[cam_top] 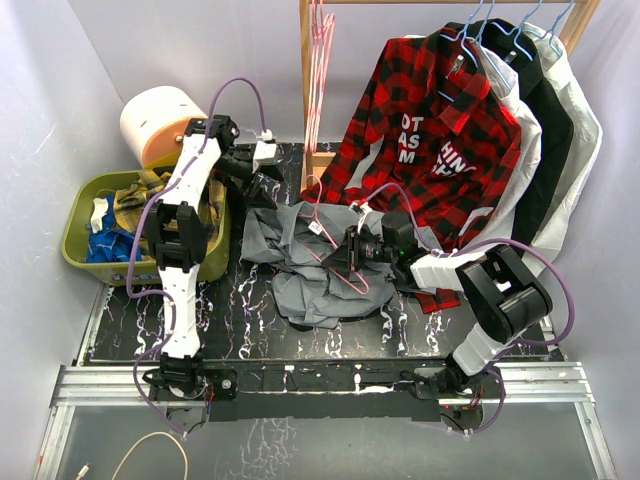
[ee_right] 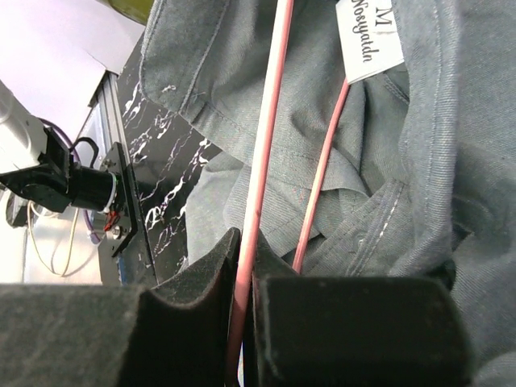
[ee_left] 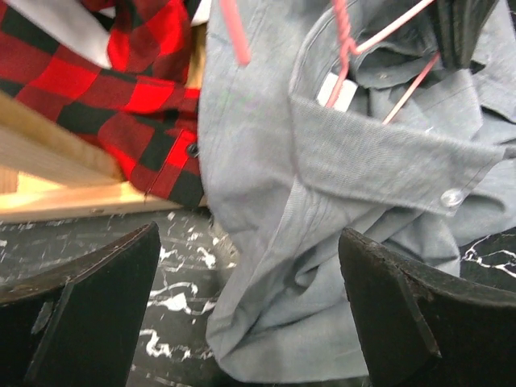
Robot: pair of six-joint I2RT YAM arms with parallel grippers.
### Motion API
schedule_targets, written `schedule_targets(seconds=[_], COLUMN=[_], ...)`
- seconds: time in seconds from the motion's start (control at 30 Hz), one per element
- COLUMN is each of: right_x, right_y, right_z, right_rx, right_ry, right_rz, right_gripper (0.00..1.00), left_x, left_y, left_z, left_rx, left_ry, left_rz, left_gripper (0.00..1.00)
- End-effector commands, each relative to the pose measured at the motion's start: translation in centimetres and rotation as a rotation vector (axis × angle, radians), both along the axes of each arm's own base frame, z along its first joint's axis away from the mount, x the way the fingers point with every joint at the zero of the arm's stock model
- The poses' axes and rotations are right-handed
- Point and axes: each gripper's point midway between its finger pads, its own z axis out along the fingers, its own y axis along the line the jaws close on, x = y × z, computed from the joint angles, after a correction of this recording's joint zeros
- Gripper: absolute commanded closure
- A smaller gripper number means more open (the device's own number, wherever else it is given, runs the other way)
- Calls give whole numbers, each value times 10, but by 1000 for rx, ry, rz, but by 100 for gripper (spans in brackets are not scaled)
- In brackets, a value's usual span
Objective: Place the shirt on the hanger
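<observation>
The shirt [cam_top: 300, 280] lies crumpled on the black marbled bench [cam_top: 240, 320], near its middle and just in front of the wooden rack [cam_top: 305, 90]. The hanger [ee_right: 262, 161] lies on the shirt at the collar area, and part of its pink wire passes under a fold of grey cloth beside the white neck label [ee_right: 369, 36]. The right arm reaches in from the right side, and the right pincer [ee_right: 246, 282] is clamped on one straight rod of the hanger, its two dark pads pressed together around the wire. A second pink rod runs just beside the first and is not between the pads. The left arm reaches to the far side of the bench, and the left pincer [ee_left: 250, 234] stands with its fingers well apart, holding nothing. In the left wrist view, a plain fold of the shirt lies between the two fingers but beyond them, and whether either finger touches the cloth cannot be told. A red-black plaid shirt [cam_top: 430, 130] hangs from a light blue hanger [cam_top: 455, 60] on the rack, its lower edge close to the grey cloth. A green basket [cam_top: 75, 250] of clothing stands at the left edge of the bench
</observation>
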Motion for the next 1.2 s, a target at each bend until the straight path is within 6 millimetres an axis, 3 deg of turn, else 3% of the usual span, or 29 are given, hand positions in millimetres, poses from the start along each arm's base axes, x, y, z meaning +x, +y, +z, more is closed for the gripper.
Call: schedule_targets(seconds=[0.0,0.23,0.5,0.8,1.07,1.17], right_x=[10,7,10,31,39,40], right_y=[4,4,2,1,11,15], right_z=[25,24,31,56,57,54], right_rx=[14,4,-3,23,40,36], right_ry=[-118,-123,-180,-213,-187,-187], right_rz=[3,18,-6,-112,-102,-100], right_gripper=[92,92,92,92,92,92], left_x=[-27,-51,-53,-83,-89,-90], left_y=[-32,-51,-56,-49,-57,-62], left_z=[19,3,-7,-12,4,18], left_rx=[-38,12,51,62,-7,-59], left_ry=[-18,33,62,132,149,162], left_rz=[-98,-161,-165,-176,-167,-155], left_gripper=[12,27,27,40,47,58])
